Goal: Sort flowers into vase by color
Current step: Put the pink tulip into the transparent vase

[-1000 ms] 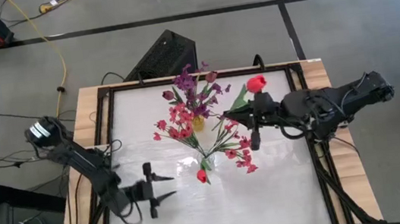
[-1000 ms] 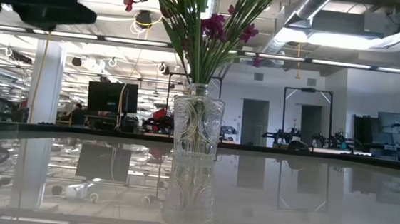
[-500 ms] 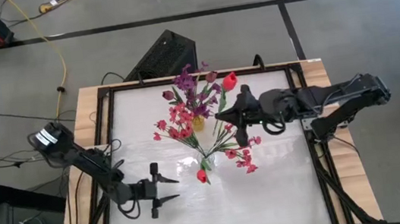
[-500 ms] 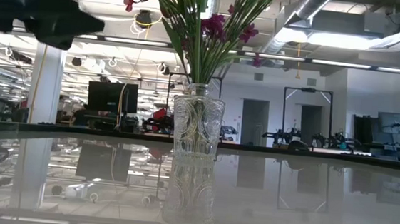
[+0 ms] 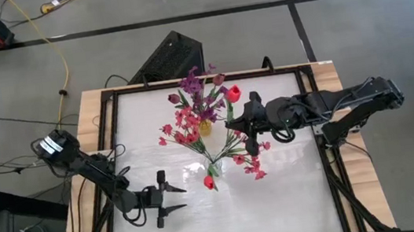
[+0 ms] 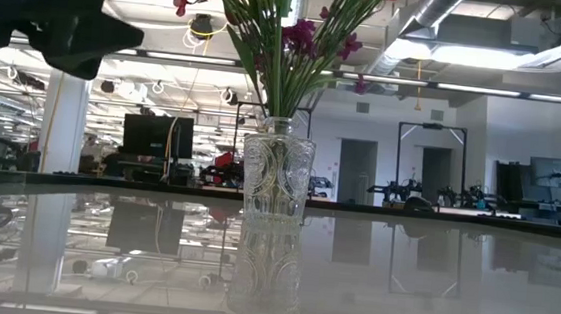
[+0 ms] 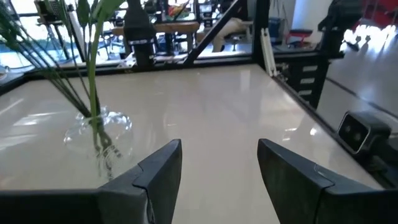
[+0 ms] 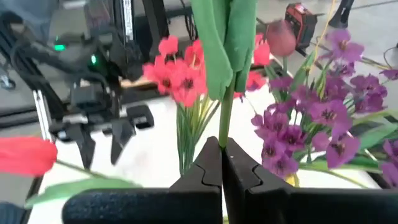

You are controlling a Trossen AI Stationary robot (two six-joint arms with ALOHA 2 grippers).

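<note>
The right gripper (image 5: pixel 249 123) clamps the green stem of a red tulip (image 5: pixel 233 92), holding it above the table (image 5: pixel 296 200) beside the purple sprays (image 5: pixel 203 93) in the far vase (image 5: pixel 206 125). Pink-red sprays (image 5: pixel 184 125) and another tulip (image 5: pixel 209 182) fan from the clear vase (image 6: pixel 275 184). The left gripper (image 5: pixel 171 197) hovers empty near the table's left edge, fingers (image 7: pixel 163 169) spread

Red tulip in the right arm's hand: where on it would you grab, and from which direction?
Grip the red tulip on its thin green stem, just below the leaves, away from the soft bloom. Come from the side, fingers closing across the stem, as the right hand does now: the stem is narrow and firm; the bloom would likely crush.
</note>
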